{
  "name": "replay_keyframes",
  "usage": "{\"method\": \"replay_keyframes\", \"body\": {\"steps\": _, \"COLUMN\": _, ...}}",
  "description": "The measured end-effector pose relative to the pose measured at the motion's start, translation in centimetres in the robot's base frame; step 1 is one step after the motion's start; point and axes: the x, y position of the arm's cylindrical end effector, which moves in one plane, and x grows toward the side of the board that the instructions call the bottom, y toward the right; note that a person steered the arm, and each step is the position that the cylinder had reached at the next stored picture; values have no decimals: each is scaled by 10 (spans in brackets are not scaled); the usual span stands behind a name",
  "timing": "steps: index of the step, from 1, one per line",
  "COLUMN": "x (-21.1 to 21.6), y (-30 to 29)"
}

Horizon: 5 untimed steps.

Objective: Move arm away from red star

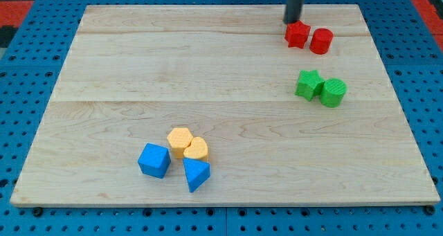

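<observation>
Tip (293, 21) sat just above the red star (297, 34), nearly touching; no claw existed to open or hold anything. Best retreat: straight off toward the view's top, clear of the red cylinder (321, 41).

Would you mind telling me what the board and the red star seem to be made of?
The board looks like pale, matte wood: grain lines and plank seams run across it. The red star, just below my tip, looks like matte plastic, possibly 3D-printed; its colour is uniform, but any layer ridges are too small to confirm.
</observation>
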Motion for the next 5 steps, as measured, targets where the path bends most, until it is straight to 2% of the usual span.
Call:
{"method": "replay_keyframes", "body": {"steps": 1, "x": -16, "y": 45}}
{"method": "replay_keyframes", "body": {"steps": 2, "x": -42, "y": 64}}
{"method": "replay_keyframes", "body": {"steps": 5, "x": -55, "y": 59}}
